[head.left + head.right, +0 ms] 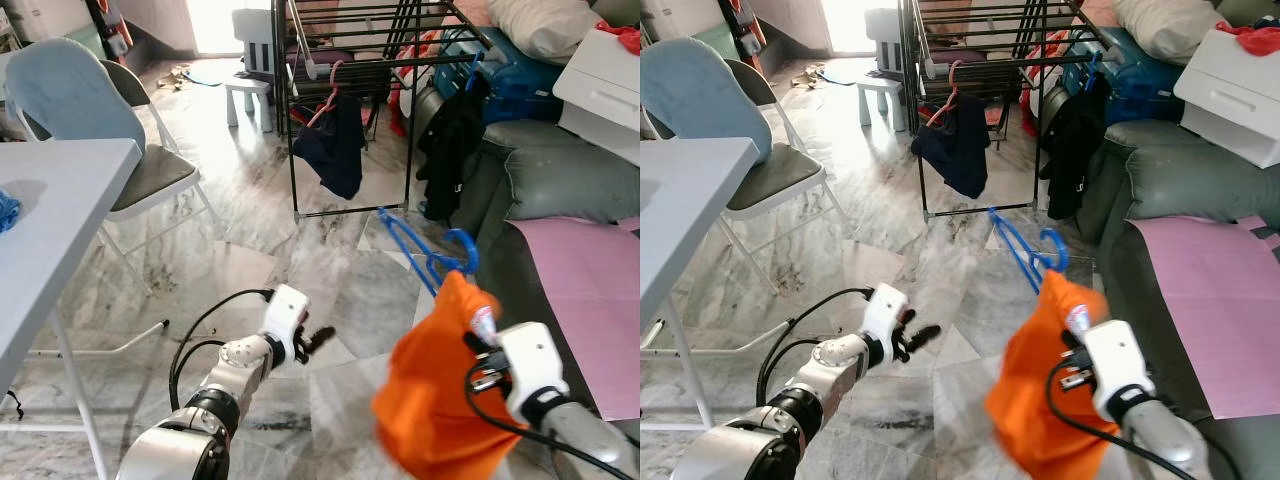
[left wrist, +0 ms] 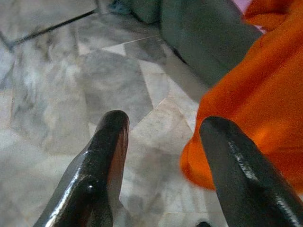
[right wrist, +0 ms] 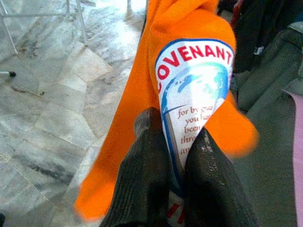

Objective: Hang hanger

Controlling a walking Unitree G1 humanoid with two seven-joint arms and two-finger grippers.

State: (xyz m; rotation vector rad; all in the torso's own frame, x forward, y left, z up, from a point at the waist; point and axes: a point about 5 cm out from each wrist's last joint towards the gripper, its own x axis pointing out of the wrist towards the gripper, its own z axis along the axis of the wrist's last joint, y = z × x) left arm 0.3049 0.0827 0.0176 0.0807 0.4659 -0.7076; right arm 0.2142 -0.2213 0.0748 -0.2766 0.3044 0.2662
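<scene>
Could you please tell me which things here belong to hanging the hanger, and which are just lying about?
Job:
blue hanger
orange shirt, held by right gripper
drying rack
left gripper, fingers apart

Lying about:
folding chair
grey table
sofa
white stool

left fingers (image 2: 109,156) apart, right fingers (image 3: 147,165) seemingly pinched

The orange garment (image 3: 142,94) bears a round white-and-blue print reading "COVENANT" in red; beneath, small partial lines read "for by grac", "you ha", "been".

Glossy veined marble floor (image 1: 330,260), soft orange cloth shirt (image 1: 430,400), smooth blue plastic hanger (image 1: 425,250)
</scene>
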